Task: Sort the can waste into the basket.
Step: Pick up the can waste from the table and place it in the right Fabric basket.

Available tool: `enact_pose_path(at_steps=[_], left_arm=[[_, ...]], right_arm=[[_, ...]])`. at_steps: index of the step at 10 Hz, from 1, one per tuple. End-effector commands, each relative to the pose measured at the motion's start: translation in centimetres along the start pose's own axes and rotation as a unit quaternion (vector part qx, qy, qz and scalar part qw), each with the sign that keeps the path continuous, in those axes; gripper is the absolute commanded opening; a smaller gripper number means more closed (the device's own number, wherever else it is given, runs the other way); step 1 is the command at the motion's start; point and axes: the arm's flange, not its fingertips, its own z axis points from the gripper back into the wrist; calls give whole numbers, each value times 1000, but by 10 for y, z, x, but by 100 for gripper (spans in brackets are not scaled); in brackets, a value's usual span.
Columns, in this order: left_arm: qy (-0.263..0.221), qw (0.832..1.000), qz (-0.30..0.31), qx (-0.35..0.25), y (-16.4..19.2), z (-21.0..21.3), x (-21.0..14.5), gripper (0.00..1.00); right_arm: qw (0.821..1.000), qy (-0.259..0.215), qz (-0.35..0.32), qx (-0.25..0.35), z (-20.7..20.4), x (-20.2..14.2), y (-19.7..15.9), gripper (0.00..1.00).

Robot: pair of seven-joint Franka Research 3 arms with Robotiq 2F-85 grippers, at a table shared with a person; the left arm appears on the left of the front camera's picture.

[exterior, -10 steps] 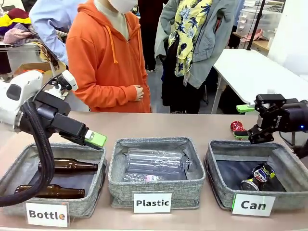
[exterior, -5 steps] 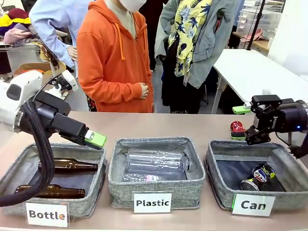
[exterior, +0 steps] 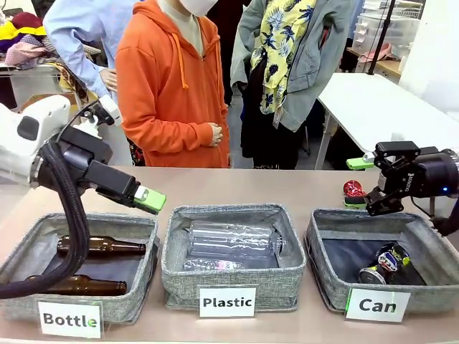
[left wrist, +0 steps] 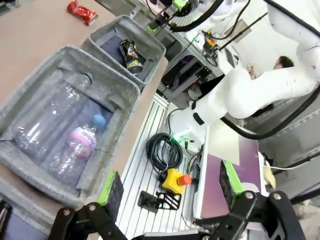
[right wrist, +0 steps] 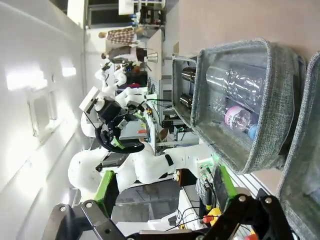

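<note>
The basket [exterior: 379,279] labelled "Can" stands at the front right, and a black can [exterior: 384,264] lies inside it. A crushed red can [exterior: 351,189] lies on the table just behind that basket. My right gripper [exterior: 357,183] hovers there, open, pointing left. Its green pads stand above and below the red can in the front view, and I cannot tell whether they are around it. Nothing sits between its fingers in the right wrist view [right wrist: 164,186]. My left gripper [exterior: 147,201] is open above the "Bottle" bin. The left wrist view [left wrist: 169,182] shows the black can [left wrist: 131,54], its basket [left wrist: 152,45] and the red can [left wrist: 82,12].
A "Plastic" bin [exterior: 233,276] with clear bottles stands in the middle. The "Bottle" bin [exterior: 93,304] with two brown bottles is at the left. People stand along the far edge of the table, one in an orange hoodie [exterior: 168,93]. A white table [exterior: 387,107] is at the back right.
My left arm has shifted a little right. The right gripper has edged left towards the red can. The person in orange has stepped to the right.
</note>
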Motion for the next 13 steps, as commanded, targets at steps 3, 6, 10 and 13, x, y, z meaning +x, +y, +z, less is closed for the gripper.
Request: enact_pose_path(at_steps=[3,6,10,13], left_arm=[[-25,995,99,-10,19,31,-22,100],[-112,983,143,6,35,71,-64,100],[-183,958,220,29,71,121,-111,100],[-160,970,180,26,81,133,-37,100]], right_arm=[[921,-81,124,-361,52,10,43,100],[810,-78,149,-561,60,48,58,100],[837,-81,242,-484,33,96,26,100],[786,-29,221,-577,30,95,16,100]])
